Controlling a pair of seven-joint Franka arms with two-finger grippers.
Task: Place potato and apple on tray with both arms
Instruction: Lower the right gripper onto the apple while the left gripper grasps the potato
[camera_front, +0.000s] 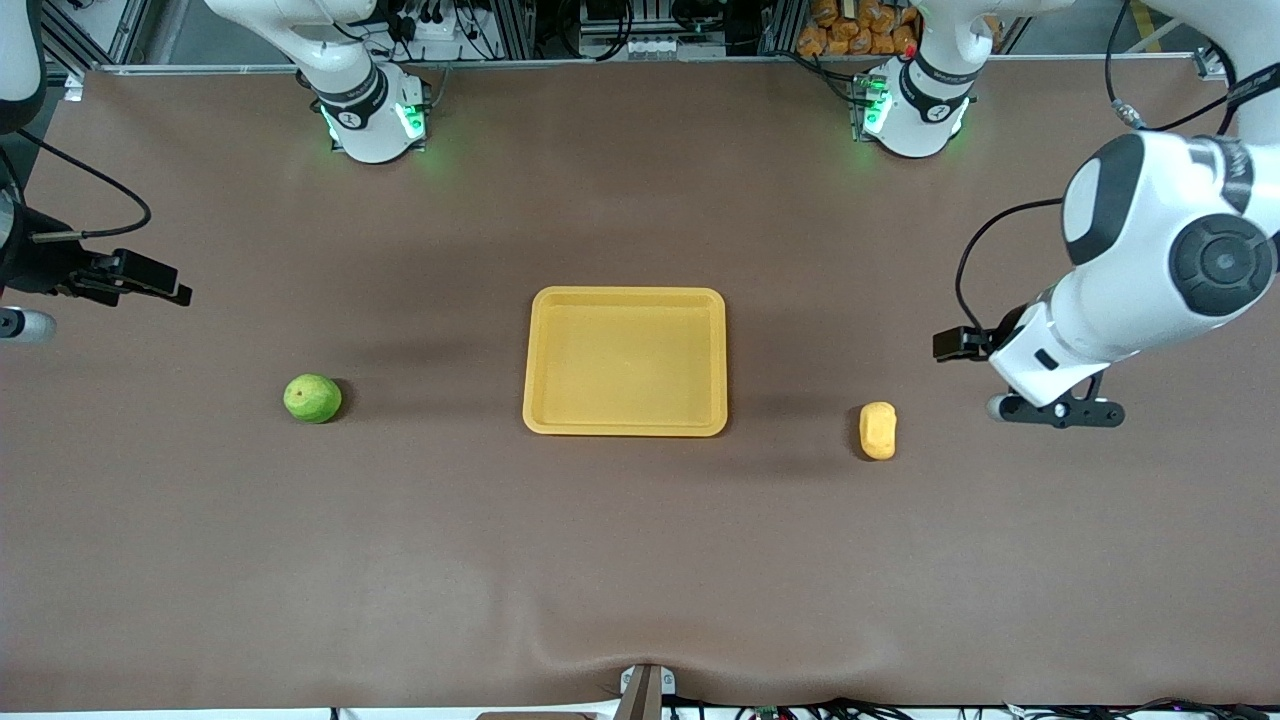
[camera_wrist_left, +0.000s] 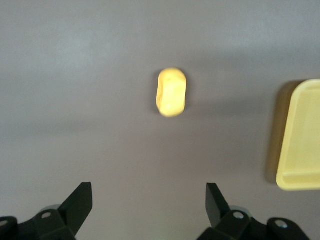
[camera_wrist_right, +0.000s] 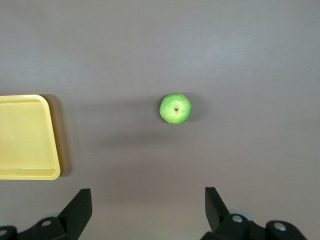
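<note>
Brown table (camera_front: 640, 560) (matte): tray (camera_front: 625, 297) centred.

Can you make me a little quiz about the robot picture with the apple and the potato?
1. True or false: the potato lies in the tray.
2. Which fruit does the right gripper look down on: A) apple, B) banana, C) orange?
3. Fill in: the left gripper has its fingers ____.

Key: 1 false, the potato sits on the table toward the left arm's end. 2 A. 3 open.
</note>
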